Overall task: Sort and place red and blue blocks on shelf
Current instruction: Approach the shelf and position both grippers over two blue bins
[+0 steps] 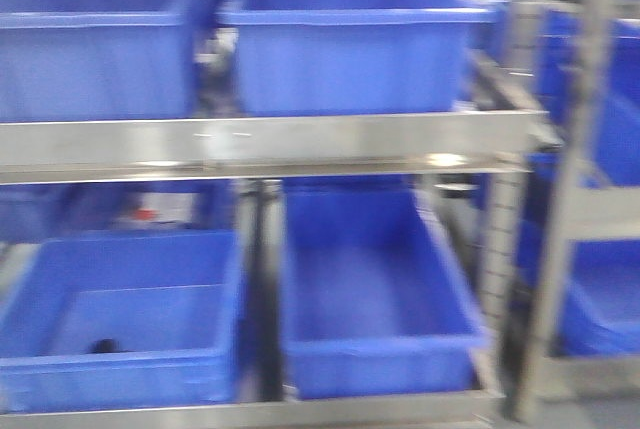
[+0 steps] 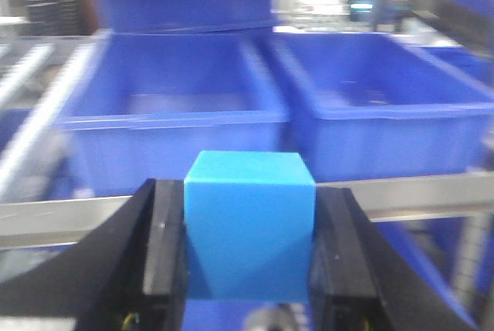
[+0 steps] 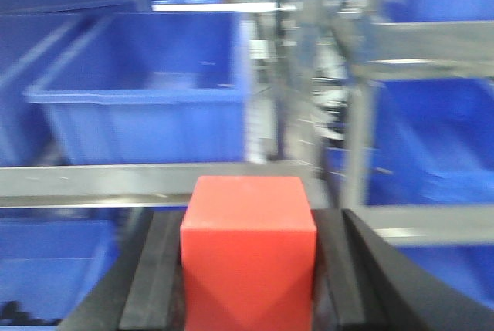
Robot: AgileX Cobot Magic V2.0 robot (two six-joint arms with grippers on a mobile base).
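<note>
My left gripper (image 2: 248, 248) is clamped on the blue block (image 2: 248, 215). The cube sits square between my two black fingers (image 2: 164, 242), touching both pads, its top face level with the finger tops and its front edge turned toward the camera. Just beyond the block, at about the height of its upper half, the shelf (image 2: 417, 192) shows its flat steel front rail running across. Behind and above that rail stand two large blue bins side by side, the left bin (image 2: 170, 107) straight ahead of my fingers and the right bin (image 2: 378, 107) off to the right.

My right gripper (image 3: 248, 269) is closed on the red block (image 3: 248, 234), which fills the gap between the pads in the same way, one corner edge facing the camera. The steel rail (image 3: 93, 180) passes just behind the top of this cube. Another blue bin (image 3: 147, 92) stands past it, ahead and to my left, and a steel upright (image 3: 359, 138) rises ahead to my right.

All three views are motion-blurred, so finer details of the rail are not readable.
</note>
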